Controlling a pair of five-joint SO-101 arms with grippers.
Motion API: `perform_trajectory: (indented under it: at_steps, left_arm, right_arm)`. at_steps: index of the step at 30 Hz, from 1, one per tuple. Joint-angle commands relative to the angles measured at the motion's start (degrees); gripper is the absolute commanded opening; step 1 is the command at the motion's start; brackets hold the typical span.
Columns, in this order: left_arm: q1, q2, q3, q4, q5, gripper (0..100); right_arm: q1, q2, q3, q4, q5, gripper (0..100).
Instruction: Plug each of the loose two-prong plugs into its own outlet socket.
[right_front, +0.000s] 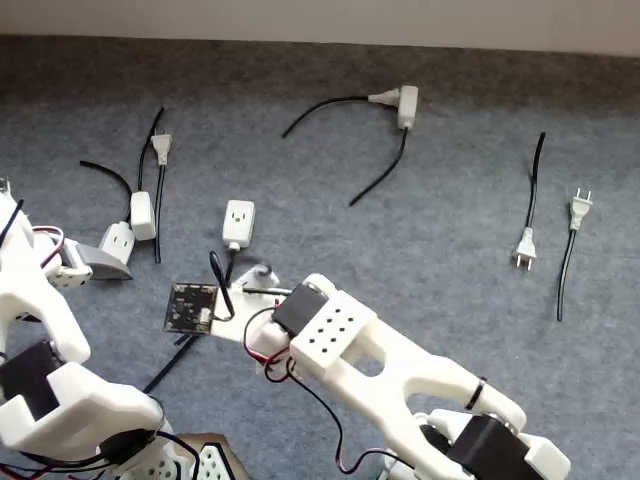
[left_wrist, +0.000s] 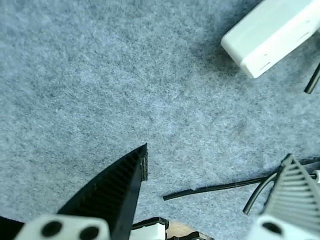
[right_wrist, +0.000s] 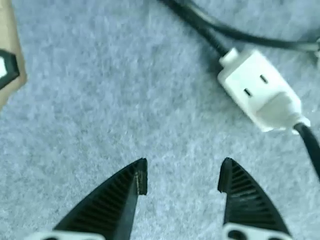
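We see the left end effector (left_wrist: 216, 155) spread wide above the grey desk (left_wrist: 100, 75), with nothing between its fingers. A white socket (left_wrist: 270, 32) lies near it at the upper right of its wrist view. The right end effector (right_wrist: 183, 167) is spread too and holds nothing; a second socket (right_wrist: 255, 87) lies just beyond its tips. In the high view a plug (right_front: 161, 146) lies at upper left, and a second plug (right_front: 524, 250) and a third plug (right_front: 580, 205) lie loose at right.
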Motion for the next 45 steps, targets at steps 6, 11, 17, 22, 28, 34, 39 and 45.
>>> perform_trajectory:
  at_steps: [6, 11, 17, 22, 28, 34, 39, 45]
  left_arm:
    - [-0.4, -1.98, -0.13, -0.09, -0.53, 39]
    - [-0.4, -1.98, -0.13, -0.09, -0.53, 39]
    - [-0.4, -1.98, -0.13, -0.18, -0.53, 39]
    - [-0.4, -1.98, -0.13, -0.18, -0.53, 39]
    - [-0.4, -1.89, -0.13, -0.18, -0.53, 39]
    - [-0.31, -1.89, -0.13, -0.18, -0.53, 39]
    - [-0.31, -1.89, -0.13, -0.18, -0.53, 39]
    - [-0.31, -1.89, -0.04, -0.18, -0.53, 39]
  right_arm:
    - [0.57, 10.24, -10.86, -11.21, -5.1, 23.4]
    - [3.56, 20.79, -21.85, -13.41, -15.03, 23.4]
    - [4.26, 27.12, -25.89, -12.62, -18.55, 23.4]
    - [1.27, 30.46, -25.89, -7.52, -4.31, 23.4]
    - [2.07, 35.56, -29.23, -2.42, 6.15, 23.4]
    - [4.62, 41.45, -33.71, -0.57, 10.81, 23.4]
    - [5.32, 47.69, -35.47, 0.04, 13.27, 23.2]
    - [7.78, 49.63, -39.69, 2.15, 14.15, 18.5]
